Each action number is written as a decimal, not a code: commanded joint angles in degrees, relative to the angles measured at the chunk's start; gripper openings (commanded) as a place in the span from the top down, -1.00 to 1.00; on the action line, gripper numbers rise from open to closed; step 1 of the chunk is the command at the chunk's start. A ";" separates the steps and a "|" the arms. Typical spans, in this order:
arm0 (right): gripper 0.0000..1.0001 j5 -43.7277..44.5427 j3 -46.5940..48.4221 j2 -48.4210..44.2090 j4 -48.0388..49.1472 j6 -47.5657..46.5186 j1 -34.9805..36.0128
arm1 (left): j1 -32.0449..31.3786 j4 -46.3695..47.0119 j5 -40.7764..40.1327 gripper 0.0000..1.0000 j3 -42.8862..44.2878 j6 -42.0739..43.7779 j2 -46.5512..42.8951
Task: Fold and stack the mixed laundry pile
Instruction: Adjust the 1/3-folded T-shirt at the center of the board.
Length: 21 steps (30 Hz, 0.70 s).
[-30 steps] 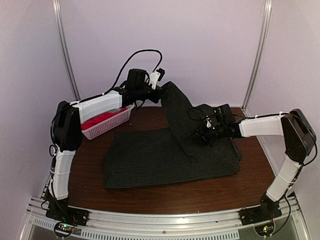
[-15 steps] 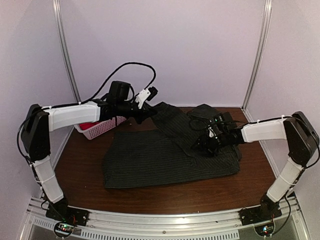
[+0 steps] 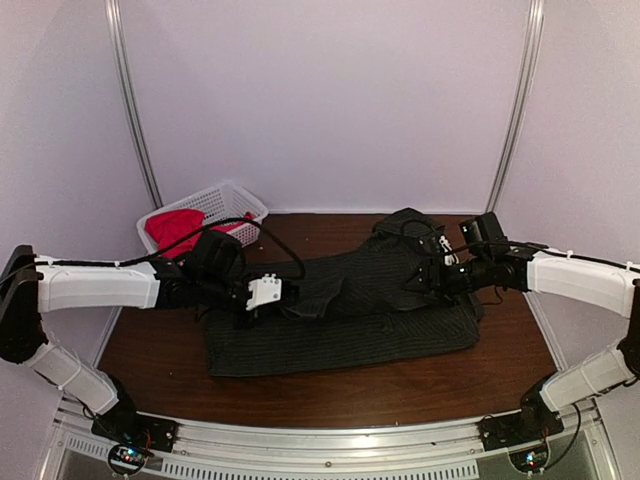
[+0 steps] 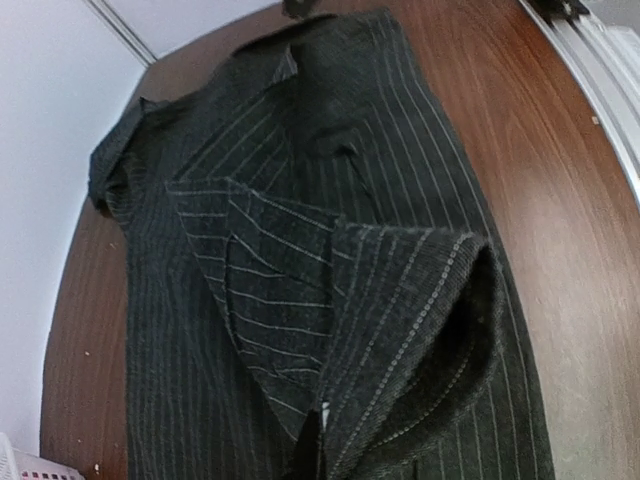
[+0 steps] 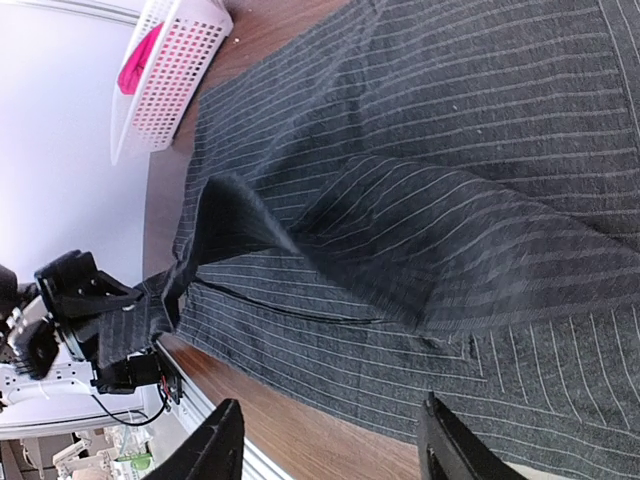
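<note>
Pinstriped shirt (image 5: 450, 150) covers most of the table (image 5: 290, 425), with one fold raised in a ridge running to the left gripper (image 5: 160, 310), which is pinching its edge. Right gripper (image 5: 330, 410) is spread wide with nothing in it. White basket (image 5: 165, 90) with pink cloth (image 5: 140, 65) sits at the table's edge.

charcoal pinstriped shirt (image 3: 380, 328): spread on table (image 3: 320, 395), a fold drawn across | red-pink T-shirt (image 3: 172, 228): bunched in basket (image 3: 250, 203)

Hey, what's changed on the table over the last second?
The left hand, shut on an edge of the striped shirt, swept down from high at the back toward the near left, laying that flap across the shirt. The right hand opened, let go of the shirt and drew back rightward. The shirt's body stayed flat on the table; the basket looks unmoved.
</note>
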 commanded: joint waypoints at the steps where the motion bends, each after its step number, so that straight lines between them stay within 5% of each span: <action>1: -0.23 3.07 -1.16 -0.94 -3.01 -2.97 -0.53 | -1.02 5.15 -11.67 1.00 -9.16 11.68 -4.81; 5: -0.24 3.76 -0.58 0.56 -3.71 -4.81 -0.51 | -0.98 14.69 -19.64 1.00 -16.84 16.76 -6.54; 9: -0.24 3.07 -0.07 2.87 -4.69 -6.43 -0.51 | 1.09 21.55 -27.28 0.93 -18.48 12.46 -6.24; 16: -0.24 2.52 1.88 6.15 -6.13 -9.06 -0.51 | 3.45 14.75 -30.54 0.18 -17.88 -7.53 -13.29; 21: -0.23 2.06 3.29 8.79 -6.93 -10.16 -0.58 | 3.57 5.70 -31.41 -0.12 -19.42 -19.96 -25.64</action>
